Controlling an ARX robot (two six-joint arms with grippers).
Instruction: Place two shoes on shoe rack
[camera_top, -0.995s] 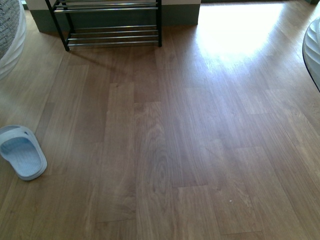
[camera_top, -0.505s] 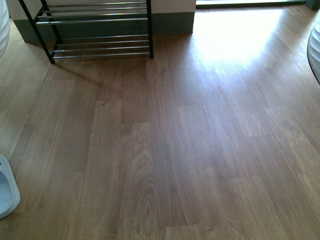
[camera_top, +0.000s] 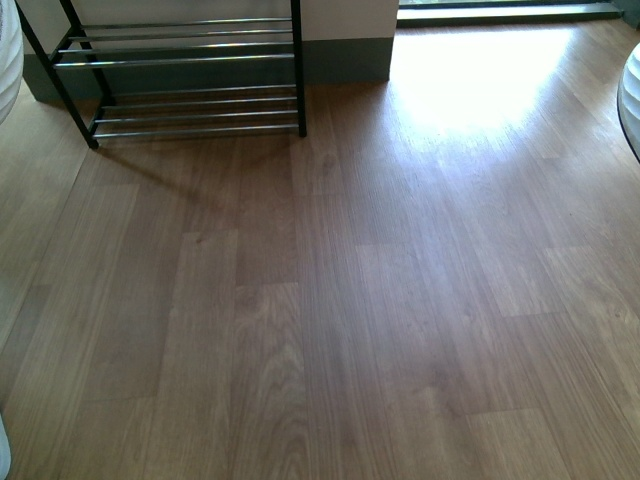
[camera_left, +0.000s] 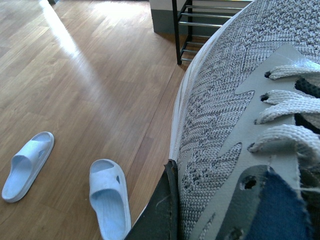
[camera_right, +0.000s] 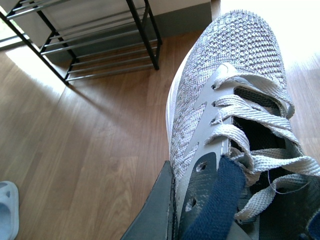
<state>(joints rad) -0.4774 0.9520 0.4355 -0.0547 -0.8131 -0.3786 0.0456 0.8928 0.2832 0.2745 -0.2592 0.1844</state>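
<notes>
My left gripper (camera_left: 205, 205) is shut on a grey knit sneaker (camera_left: 225, 100) with a white sole and navy collar; one dark finger (camera_left: 160, 215) presses its side. My right gripper (camera_right: 200, 210) is shut on the other grey sneaker (camera_right: 225, 90), with its dark finger (camera_right: 155, 210) against the side. Both shoes are held above the floor. The shoe rack (camera_top: 180, 60), with black uprights and chrome bars, stands at the far left against the wall; it also shows in the left wrist view (camera_left: 200, 25) and the right wrist view (camera_right: 90, 40). Two pale blue slides (camera_left: 27, 165) (camera_left: 109, 200) lie on the floor.
Wood-plank floor (camera_top: 350, 300) stretches between me and the rack. A grey skirting and white wall (camera_top: 345, 40) stand behind the rack. The sneakers' white soles show at the front view's left edge (camera_top: 8, 60) and right edge (camera_top: 630, 95). A bright sunlit patch (camera_top: 480, 70) lies far right.
The front view has moved closer to the rack, which now sits lower and larger in the picture. The pale blue slide has slipped out of the bottom-left corner.
</notes>
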